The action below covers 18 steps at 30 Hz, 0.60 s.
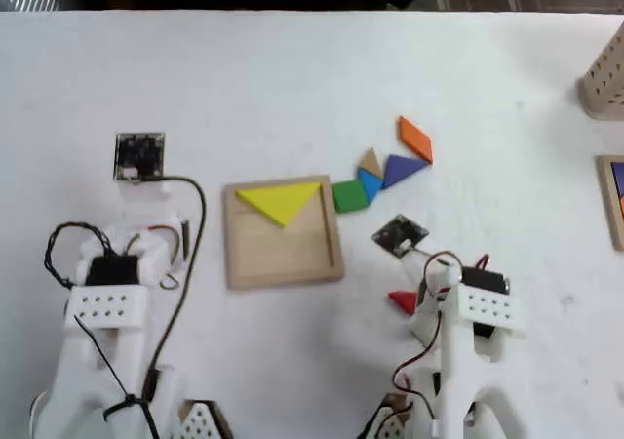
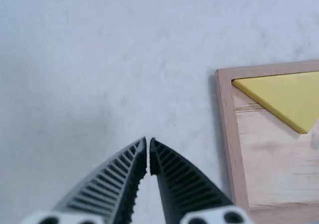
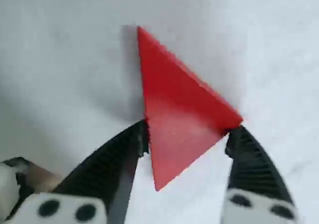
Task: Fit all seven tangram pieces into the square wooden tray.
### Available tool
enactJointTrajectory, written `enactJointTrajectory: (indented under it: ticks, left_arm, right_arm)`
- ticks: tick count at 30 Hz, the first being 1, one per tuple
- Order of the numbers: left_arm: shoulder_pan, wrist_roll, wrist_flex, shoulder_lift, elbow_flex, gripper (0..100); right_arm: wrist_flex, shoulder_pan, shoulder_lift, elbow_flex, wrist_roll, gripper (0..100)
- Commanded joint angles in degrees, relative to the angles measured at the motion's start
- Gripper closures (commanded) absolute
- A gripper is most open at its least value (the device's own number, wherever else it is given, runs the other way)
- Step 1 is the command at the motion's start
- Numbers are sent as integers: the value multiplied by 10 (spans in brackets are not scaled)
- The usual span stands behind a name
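From the high view, seven tangram pieces are being counted on the white table (image 1: 292, 78). One yellow triangle (image 1: 280, 201) is lying inside the square wooden tray (image 1: 234, 249), against its far rim. Five pieces are being kept in a loose cluster just beside the tray: a green square (image 1: 349, 195) touching the rim, a blue triangle (image 1: 370, 183), a tan triangle (image 1: 370, 160), an indigo triangle (image 1: 403, 170) and an orange parallelogram (image 1: 415, 139). One red triangle (image 1: 403, 300) is lying apart, nearer the right arm (image 1: 468, 307). The left arm (image 1: 107, 298) is being held on the tray's other side.

In the left wrist view, the left gripper (image 2: 148, 142) is being held with its fingers together, over bare table beside the tray (image 2: 224, 134), with the yellow triangle (image 2: 284, 97) in its corner.

In the right wrist view, the red triangle (image 3: 179, 114) is being clamped between the two fingers of the right gripper (image 3: 188, 132), one finger at a straight edge and the other at a corner; the grip seems firm, though the contact is blurred.
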Motion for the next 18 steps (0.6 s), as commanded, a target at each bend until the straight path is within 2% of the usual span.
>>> enactJointTrajectory:
  ticks: [1,3,7,12,18]
  left_arm:
    - [-6,-7,-10,-14,-6,965]
    - [-6,-7,-10,-14,-6,965]
    - [-6,-7,-10,-14,-6,965]
    - [-7,-7,-10,-14,-6,965]
    - [-7,-7,-9,-14,-6,965]
  right_arm:
    - [-12,-5,-9,-5,-10,935]
    - [-12,-9,-8,-13,-21,981]
    - [-11,-13,-8,-21,-25,979]
    - [-11,-11,-8,-55,-82,979]
    - [-11,-15,-8,-80,-106,979]
